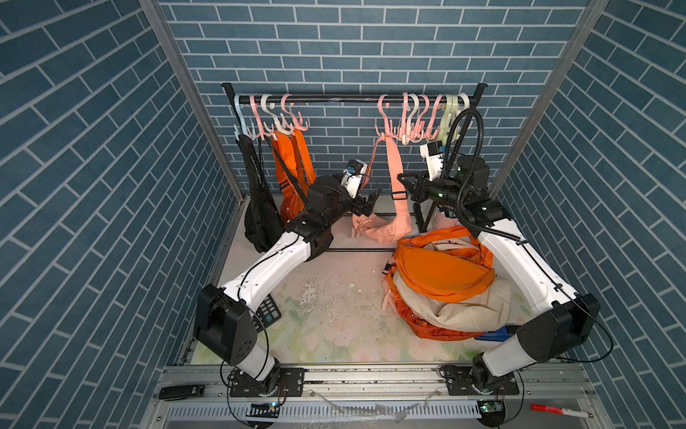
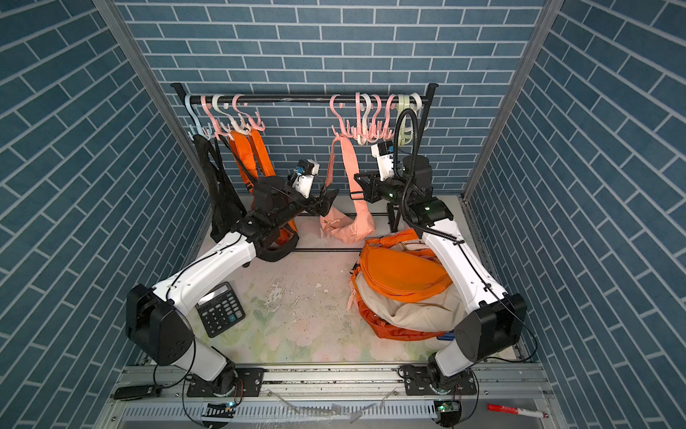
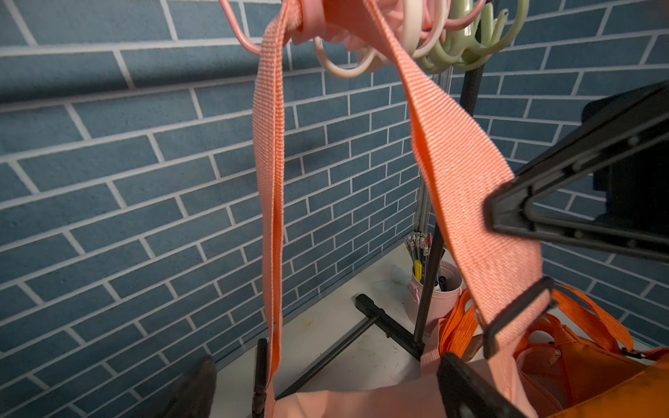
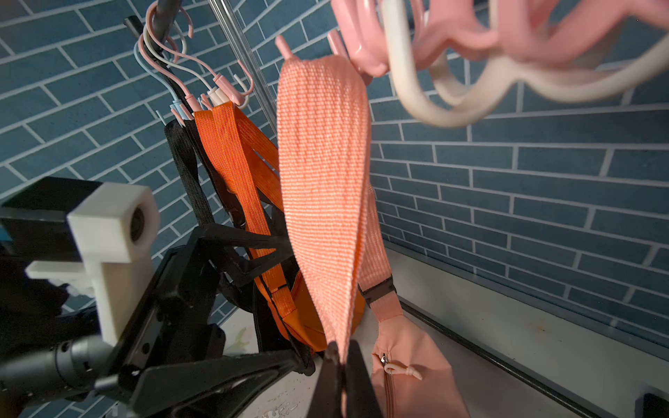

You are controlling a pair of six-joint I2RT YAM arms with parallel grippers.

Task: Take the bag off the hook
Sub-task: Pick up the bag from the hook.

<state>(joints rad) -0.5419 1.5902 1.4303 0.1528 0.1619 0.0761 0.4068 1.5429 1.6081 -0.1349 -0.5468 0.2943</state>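
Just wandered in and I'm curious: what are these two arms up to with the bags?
The right gripper is pinching the strap of the pink bag, which hangs from a pink hook on the rail. The left gripper sits open by the bag's other side. The bag isn't off the hook yet.

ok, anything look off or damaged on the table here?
Yes. The floral mat is chipped mid-table, white flakes scattered around. A heap of bags crowds the right arm, and the calculator lies askew beside the left arm.
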